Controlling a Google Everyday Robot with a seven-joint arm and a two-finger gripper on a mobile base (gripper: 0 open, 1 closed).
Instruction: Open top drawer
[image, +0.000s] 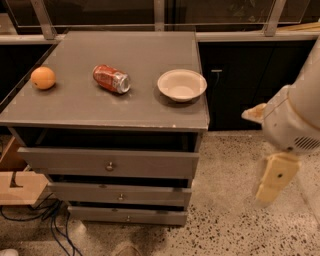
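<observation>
The top drawer (150, 163) is the widest grey front under the cabinet's top, with a small round metal knob (110, 166) at its centre. A dark gap shows above it. My gripper (271, 182) hangs at the right of the camera view, below the white arm housing (292, 125). It is over the speckled floor, well to the right of the cabinet, higher than the top drawer and apart from it.
On the cabinet top (150, 110) lie an orange (43, 78), a red soda can (111, 79) on its side and a white bowl (182, 85). Two slimmer drawers (150, 196) sit below. Cables (45, 215) and a wooden piece (20, 187) lie at the left.
</observation>
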